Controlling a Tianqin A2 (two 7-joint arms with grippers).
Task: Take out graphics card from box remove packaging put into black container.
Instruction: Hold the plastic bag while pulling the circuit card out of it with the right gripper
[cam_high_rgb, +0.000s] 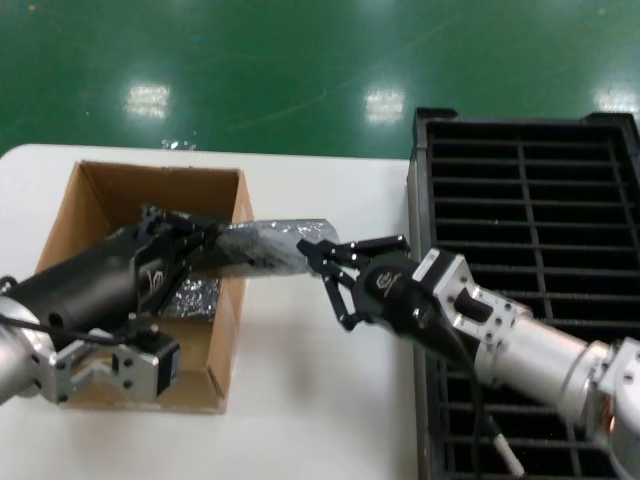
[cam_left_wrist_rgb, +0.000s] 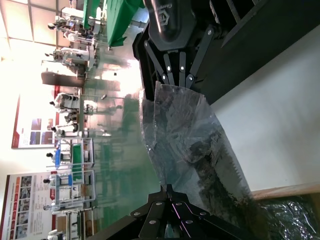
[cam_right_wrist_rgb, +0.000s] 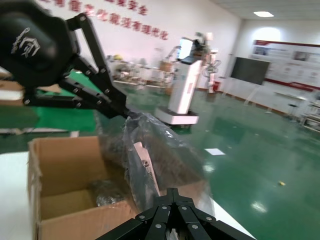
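The packaging (cam_high_rgb: 265, 247), a crinkly silver-grey bag, hangs in the air over the right wall of the brown box (cam_high_rgb: 100, 195), with a pale card showing through it. My left gripper (cam_high_rgb: 208, 238) is shut on the bag's left end, above the box. My right gripper (cam_high_rgb: 326, 250) is shut on its right end, over the white table. In the left wrist view my left gripper (cam_left_wrist_rgb: 172, 189) pinches the bag (cam_left_wrist_rgb: 190, 135) and the right gripper (cam_left_wrist_rgb: 175, 80) holds its far end. In the right wrist view my right gripper (cam_right_wrist_rgb: 172, 191) pinches the bag (cam_right_wrist_rgb: 150, 150), with a pale card edge (cam_right_wrist_rgb: 145, 165) inside.
The black container (cam_high_rgb: 520, 118) with ribbed slots lies at the right, partly under my right arm. Another shiny bagged item (cam_high_rgb: 195, 295) lies in the box, also seen in the right wrist view (cam_right_wrist_rgb: 107, 192). The white table (cam_high_rgb: 320, 400) spans between the box and the container.
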